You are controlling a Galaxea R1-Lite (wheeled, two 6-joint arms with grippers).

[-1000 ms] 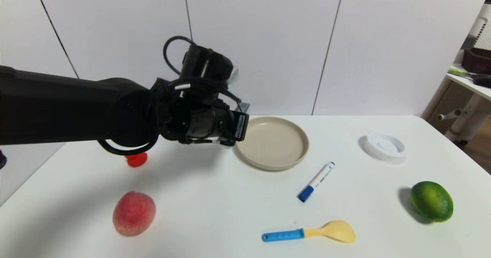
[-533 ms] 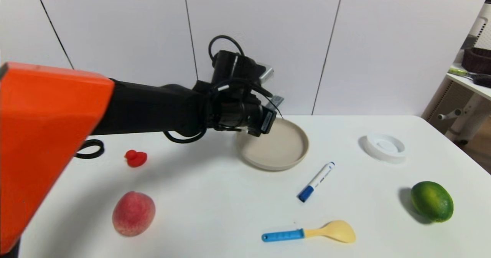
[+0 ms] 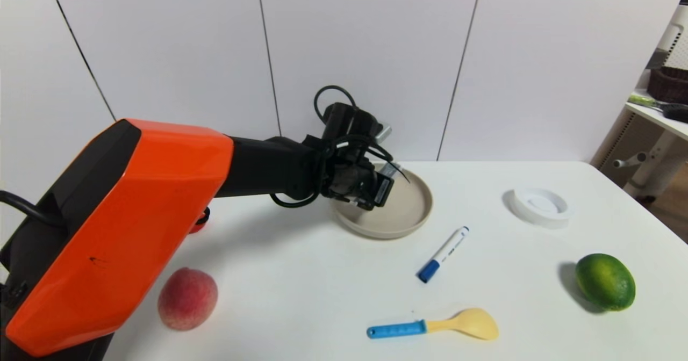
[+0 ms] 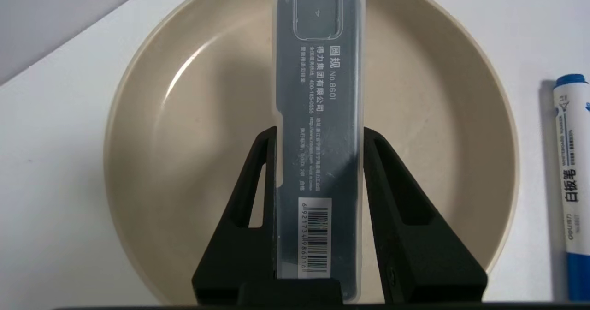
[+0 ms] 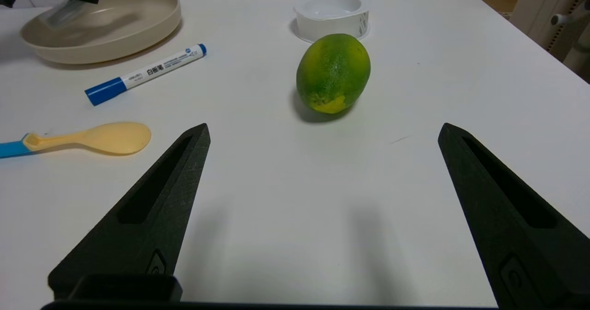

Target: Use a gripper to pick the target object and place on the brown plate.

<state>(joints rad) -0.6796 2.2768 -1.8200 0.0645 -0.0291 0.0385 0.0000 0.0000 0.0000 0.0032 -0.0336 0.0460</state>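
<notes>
My left gripper (image 3: 398,174) is shut on the target object (image 4: 318,70), a slim grey case with clear edging and a barcode label. It holds the case over the middle of the brown plate (image 4: 184,116). The jaws press on the case's two long sides near the barcode end. In the right wrist view the case (image 5: 69,10) slants down into the plate (image 5: 138,24); I cannot tell whether it touches. In the head view the plate (image 3: 414,210) sits at mid table, partly behind the wrist. My right gripper (image 5: 322,128) is open and empty, low over the table near the lime.
A blue-capped white marker (image 3: 443,253) lies just right of the plate. A yellow spoon with a blue handle (image 3: 432,326) lies near the front edge. A lime (image 3: 604,281), a white ring dish (image 3: 539,205) and a peach (image 3: 187,298) stand around.
My left arm has reached right and forward and come down, carrying the case from the plate's left edge to over the plate's middle. Everything on the table has stayed put.
</notes>
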